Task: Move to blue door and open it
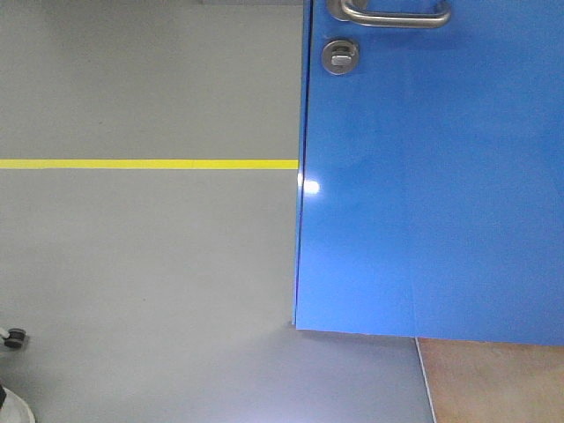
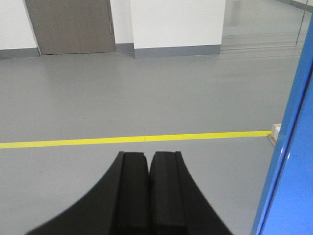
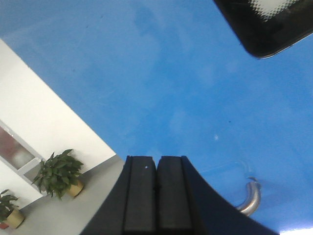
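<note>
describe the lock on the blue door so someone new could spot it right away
Find the blue door filling the right side of the front view. Near its left edge, at the top, a silver lever handle juts out. The lock sits directly below it: a small round silver disc with a thumb-turn, unlike the long handle.

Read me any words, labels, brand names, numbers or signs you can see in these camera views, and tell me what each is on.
None: no readable text in any view.
The blue door, its lever handle and thumb-turn lock carry no visible lettering.
The yellow floor line is a plain stripe.
</note>
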Controlling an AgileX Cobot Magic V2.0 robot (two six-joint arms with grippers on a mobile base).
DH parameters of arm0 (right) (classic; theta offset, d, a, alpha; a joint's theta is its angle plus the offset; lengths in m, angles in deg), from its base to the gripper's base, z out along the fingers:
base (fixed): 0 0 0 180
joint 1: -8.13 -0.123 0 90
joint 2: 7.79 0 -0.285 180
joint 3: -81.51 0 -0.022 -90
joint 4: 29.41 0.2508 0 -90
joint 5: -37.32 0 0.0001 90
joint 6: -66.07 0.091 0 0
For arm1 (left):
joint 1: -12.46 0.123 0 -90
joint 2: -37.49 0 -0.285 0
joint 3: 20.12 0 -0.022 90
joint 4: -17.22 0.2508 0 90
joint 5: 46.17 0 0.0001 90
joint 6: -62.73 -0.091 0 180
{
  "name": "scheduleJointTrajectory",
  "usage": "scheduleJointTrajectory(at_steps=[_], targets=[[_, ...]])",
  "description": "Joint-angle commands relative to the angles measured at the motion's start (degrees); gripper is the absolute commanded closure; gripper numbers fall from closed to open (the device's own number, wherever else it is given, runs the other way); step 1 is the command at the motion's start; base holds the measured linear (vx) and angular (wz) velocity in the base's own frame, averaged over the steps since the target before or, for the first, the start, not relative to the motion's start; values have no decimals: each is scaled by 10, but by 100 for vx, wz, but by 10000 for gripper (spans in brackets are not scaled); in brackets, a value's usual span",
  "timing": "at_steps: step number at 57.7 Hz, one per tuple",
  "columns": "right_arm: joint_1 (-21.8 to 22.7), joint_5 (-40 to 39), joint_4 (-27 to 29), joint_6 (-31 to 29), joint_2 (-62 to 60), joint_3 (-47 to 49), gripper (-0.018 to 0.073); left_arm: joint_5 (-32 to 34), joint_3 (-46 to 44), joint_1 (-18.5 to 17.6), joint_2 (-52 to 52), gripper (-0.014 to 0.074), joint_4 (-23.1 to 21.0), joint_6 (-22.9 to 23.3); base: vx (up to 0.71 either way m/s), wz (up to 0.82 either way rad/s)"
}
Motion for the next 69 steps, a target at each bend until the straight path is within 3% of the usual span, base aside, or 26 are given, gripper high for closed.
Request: scheduleJointTrajectory(at_steps=[1,59,69], targets=[[2,-40,8,-4,-9,17,547,49,-15,-4,-7,524,-1,4,-6,13],[3,-38,5,-5,-9,17,547,49,-15,-4,-7,524,-1,4,-1,2],[-7,-44,-34,-70,-58,-33,547,49,-15,-4,-7,524,-1,4,0,0]])
